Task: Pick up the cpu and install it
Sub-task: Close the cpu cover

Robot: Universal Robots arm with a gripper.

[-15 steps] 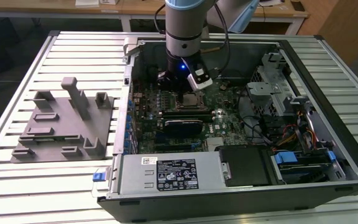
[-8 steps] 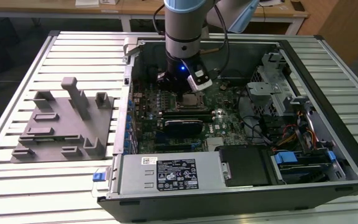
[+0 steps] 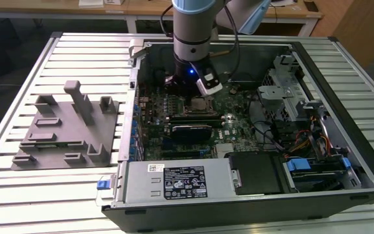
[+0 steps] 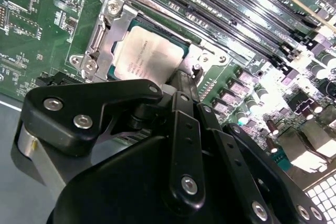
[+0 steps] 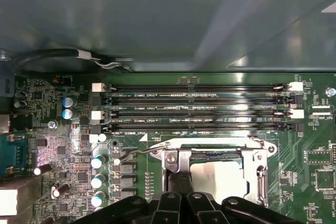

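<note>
— Inside the open case (image 3: 239,214), what is counted?
— One cpu (image 4: 149,56) is counted, seated flat in one socket (image 4: 105,30) on the green board (image 4: 47,40). Four memory slots (image 5: 194,99) are laid side by side just beside the socket, and a row of capacitors (image 5: 97,182) is seen near another side of it. One grey tray (image 3: 64,131) is set on the slatted table (image 3: 18,195), outside the case, toward the exterior view's left.
— How is the gripper (image 4: 185,80) held?
— Its fingers (image 4: 185,114) are pressed together, and nothing is pinched between them. The tips are seen at the socket's rim, just beside one edge of the cpu; whether anything is actually touched cannot be told. In the exterior view the arm (image 3: 194,29) is seen upright above the socket.
— Which edges are to be noted?
— The cpu is bordered by the socket's metal frame on the sides that show. The board is ringed by the case walls. A drive cage (image 3: 291,92) and cables (image 3: 304,141) are packed toward the exterior view's right, and a power supply (image 3: 174,183) is set along the near wall.
— And open room?
— Free space is left above the board, between the arm and the case walls.
</note>
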